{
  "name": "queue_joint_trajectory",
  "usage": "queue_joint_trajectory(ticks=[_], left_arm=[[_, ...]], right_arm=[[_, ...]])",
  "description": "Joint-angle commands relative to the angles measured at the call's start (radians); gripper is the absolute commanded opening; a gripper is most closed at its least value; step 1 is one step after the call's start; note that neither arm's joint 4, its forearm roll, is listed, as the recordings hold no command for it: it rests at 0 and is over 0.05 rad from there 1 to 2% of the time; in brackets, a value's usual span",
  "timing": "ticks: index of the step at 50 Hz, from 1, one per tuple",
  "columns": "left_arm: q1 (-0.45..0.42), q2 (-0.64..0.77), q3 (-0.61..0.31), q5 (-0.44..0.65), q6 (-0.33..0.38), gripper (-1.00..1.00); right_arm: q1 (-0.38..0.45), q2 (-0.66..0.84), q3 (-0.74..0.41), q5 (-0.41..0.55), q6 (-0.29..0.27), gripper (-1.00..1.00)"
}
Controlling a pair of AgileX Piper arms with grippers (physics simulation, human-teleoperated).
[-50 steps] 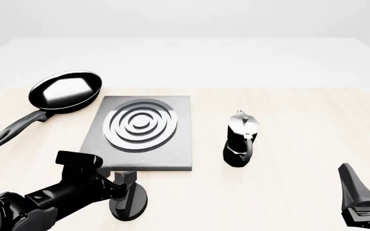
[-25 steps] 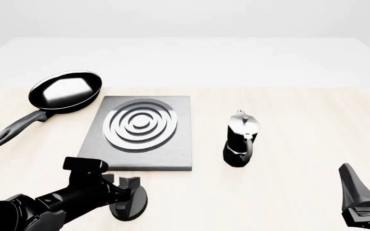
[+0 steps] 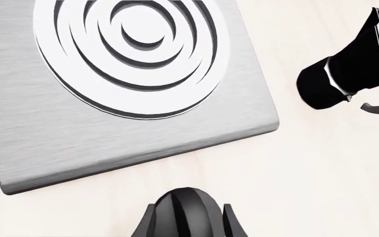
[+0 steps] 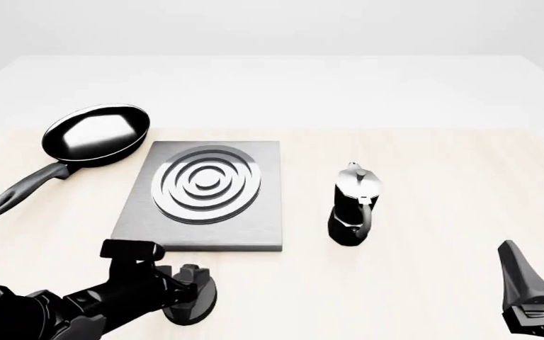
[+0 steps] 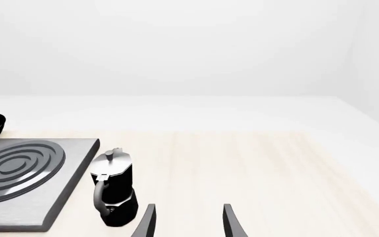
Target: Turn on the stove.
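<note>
The jaws of the left gripper (image 3: 186,222) stand on either side of the black knob (image 3: 184,212); in the left wrist view a finger (image 3: 148,224) shows close at each flank of its dome, though contact cannot be told for sure. The front view shows what that close view cannot: the left gripper (image 4: 185,287) and its dark arm low at the table's near edge, the knob (image 4: 195,303) partly hidden behind the fingers, apart from the stove (image 4: 203,197). Just beyond the jaws lies the stove's (image 3: 120,94) near rounded edge, a strip of bare wood between slab and knob, the burner rings further on. The moka pot (image 4: 355,205) stands off to the right of the slab, well apart from the jaws; the frying pan (image 4: 83,142) sits beyond the slab's far left corner. The right gripper (image 5: 186,224) hangs parted over bare table, nothing between its fingers, with the moka pot (image 5: 112,193) ahead to its left and wide empty wood ahead to its right.
</note>
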Motion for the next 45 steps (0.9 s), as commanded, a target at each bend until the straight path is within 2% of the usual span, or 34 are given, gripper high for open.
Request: queue_joint_trajectory(ticks=[1,8,11,20,21,24,36,45], left_arm=[[-0.002,0.040,0.004,-0.029,-0.017,1.00],[0.029,0.010,0.005,-0.011,0.000,1.00],[0.089,-0.056,0.007,0.026,0.040,1.00],[0.169,-0.125,0.013,0.066,0.067,1.00],[0.206,-0.154,0.018,0.077,0.085,1.00],[0.230,-0.165,0.021,0.081,0.090,1.00],[0.274,-0.151,0.024,0.070,0.089,1.00],[0.275,-0.154,0.031,0.070,0.088,1.00]], right_arm=[[-0.002,-0.005,0.000,0.003,0.001,1.00],[-0.001,-0.005,0.000,0.005,0.001,1.00],[0.001,-0.004,0.000,0.005,-0.001,1.00],[0.004,0.007,0.000,-0.004,-0.005,1.00],[0.004,0.008,0.000,-0.005,-0.005,1.00],[0.005,0.014,0.000,-0.009,-0.006,1.00],[0.004,0.019,0.000,-0.013,-0.007,1.00],[0.006,0.026,0.000,-0.018,-0.009,1.00]])
